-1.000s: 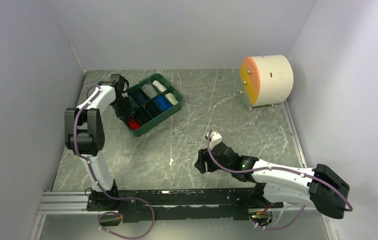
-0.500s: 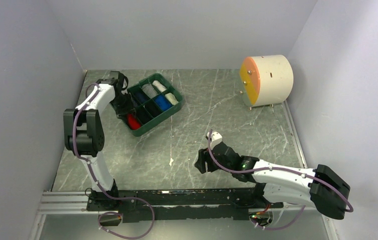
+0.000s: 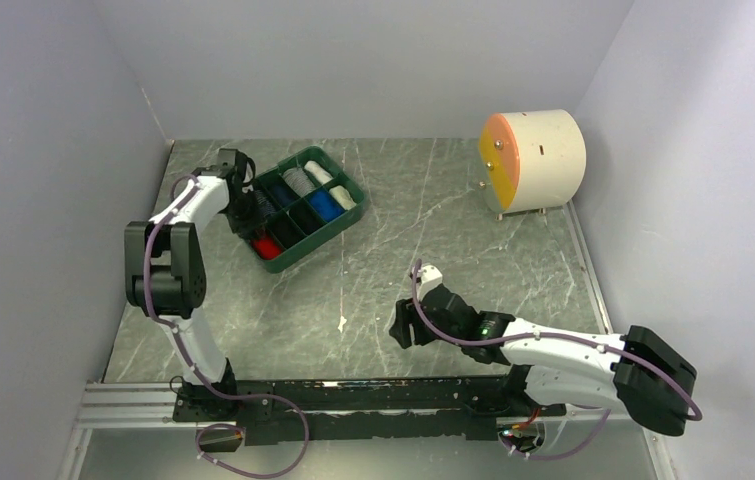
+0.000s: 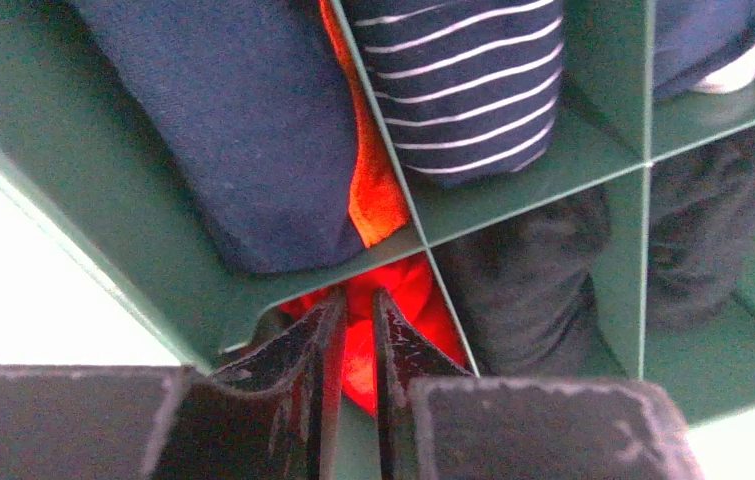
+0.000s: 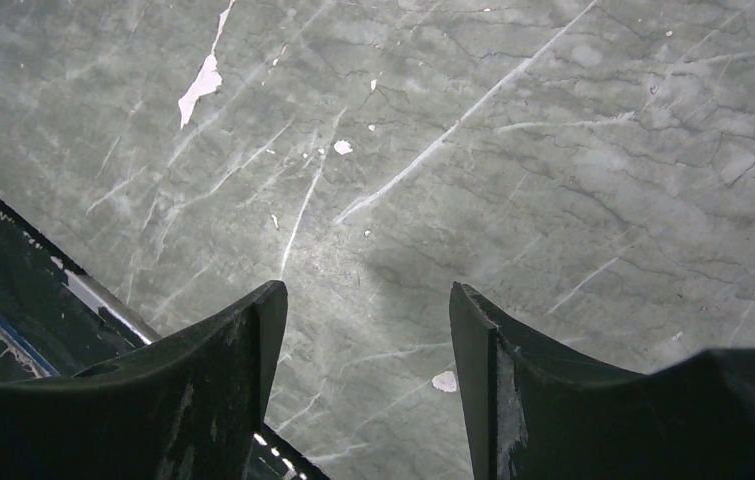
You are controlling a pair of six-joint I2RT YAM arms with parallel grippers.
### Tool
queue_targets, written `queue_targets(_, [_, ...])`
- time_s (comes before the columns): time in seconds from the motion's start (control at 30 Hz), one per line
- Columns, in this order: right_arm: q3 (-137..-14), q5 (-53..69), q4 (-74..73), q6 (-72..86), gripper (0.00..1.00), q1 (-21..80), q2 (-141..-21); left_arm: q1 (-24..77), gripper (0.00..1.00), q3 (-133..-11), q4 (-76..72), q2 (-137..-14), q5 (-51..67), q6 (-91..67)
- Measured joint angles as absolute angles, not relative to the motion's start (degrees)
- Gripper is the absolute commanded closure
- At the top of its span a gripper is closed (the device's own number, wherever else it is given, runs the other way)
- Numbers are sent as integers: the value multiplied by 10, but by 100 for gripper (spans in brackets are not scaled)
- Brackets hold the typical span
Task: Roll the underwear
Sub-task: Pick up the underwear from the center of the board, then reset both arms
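Observation:
The red underwear (image 4: pixel 408 290) lies bunched in the near corner compartment of the green tray (image 4: pixel 73 200); it also shows in the top view (image 3: pixel 266 245). My left gripper (image 4: pixel 358 295) reaches into that compartment, its jaws nearly closed with red cloth between them; it sits at the tray's left side in the top view (image 3: pixel 247 213). A black cloth (image 4: pixel 523 265) fills the neighbouring compartment. My right gripper (image 5: pixel 368 295) is open and empty, low over bare table, near the front centre (image 3: pixel 400 325).
The green tray (image 3: pixel 323 240) holds several rolled cloths, among them navy (image 4: pixel 243 130), striped (image 4: pixel 463 80), blue and white ones. A cream drum with an orange face (image 3: pixel 533 160) stands at the back right. The mounting rail (image 3: pixel 353 395) runs along the near edge.
My left arm has shifted slightly left and toward the front at the tray's edge. The right arm has barely moved.

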State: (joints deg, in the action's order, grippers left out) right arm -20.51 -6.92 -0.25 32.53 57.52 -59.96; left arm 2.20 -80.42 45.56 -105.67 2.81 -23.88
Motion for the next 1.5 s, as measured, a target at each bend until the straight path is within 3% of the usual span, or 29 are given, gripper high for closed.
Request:
queue_targets(0.17, [-205,-69,-4,326,36,575,-590,22,85,-784,430,-1060,20,-239])
queue_targets(0.4, [-216,-74,-26,325,35,575,-587,22,55,-783,426,-1049,39,-234])
queue_targets(0.7, [-299,-108,-76,301,32,575,-584,23,38,-781,401,-901,92,-232])
queue_targets(0.77, [-320,-120,-84,295,29,575,-582,26,36,-769,383,-855,99,-232])
queue_targets(0.83, [-335,-135,-95,289,20,575,-576,38,30,-748,370,-809,96,-232])
queue_targets(1.0, [-370,-202,-134,286,4,575,-544,102,4,-702,358,-730,68,-223])
queue_targets(1.23, [-462,-295,-161,249,0,575,-517,195,4,-672,331,-653,9,-190])
queue_targets(1.5, [-608,-308,-175,194,0,575,-559,324,3,-659,298,-567,-101,-128])
